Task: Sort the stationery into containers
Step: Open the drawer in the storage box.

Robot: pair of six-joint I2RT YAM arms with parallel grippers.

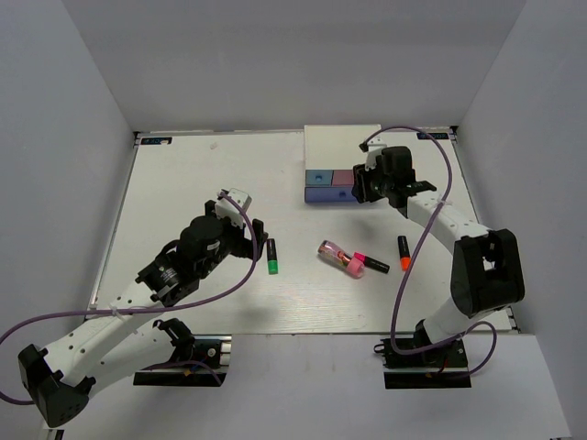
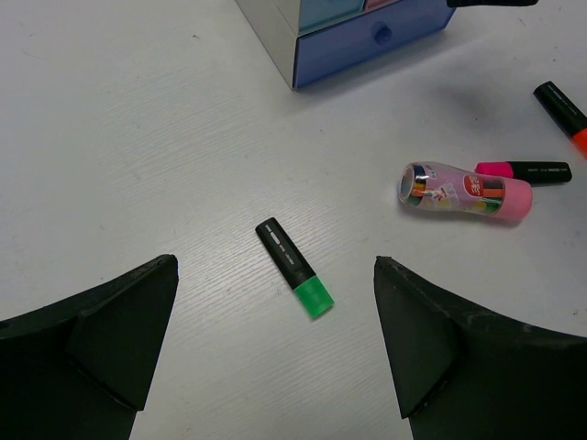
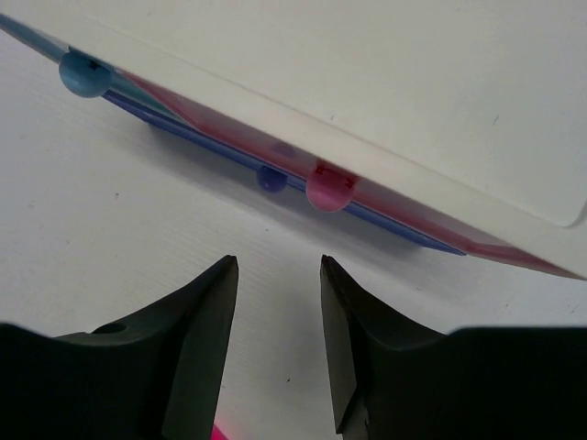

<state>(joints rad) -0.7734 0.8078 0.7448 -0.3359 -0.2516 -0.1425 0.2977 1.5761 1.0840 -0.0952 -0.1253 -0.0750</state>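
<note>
A black marker with a green cap (image 1: 271, 258) (image 2: 293, 266) lies flat on the table. My left gripper (image 1: 260, 240) (image 2: 275, 262) hovers over it, open wide, one finger to each side and neither touching. To the right lie a pink-and-clear tube (image 1: 336, 254) (image 2: 463, 192), a pink-capped marker (image 1: 370, 264) (image 2: 525, 170) and an orange-capped marker (image 1: 404, 252) (image 2: 562, 108). My right gripper (image 1: 359, 188) (image 3: 278, 261) is at the front of the white cabinet (image 1: 341, 151) (image 3: 367, 82). Its jaws stand apart with nothing between them, just short of the pink knob (image 3: 330, 186).
The cabinet front shows a light blue drawer (image 1: 318, 175), a pink drawer (image 1: 341, 177) and a wide violet-blue drawer (image 1: 326, 193) (image 2: 371, 41) below them. A light blue knob (image 3: 84, 73) and a violet-blue knob (image 3: 271, 179) show too. Grey walls close in the table.
</note>
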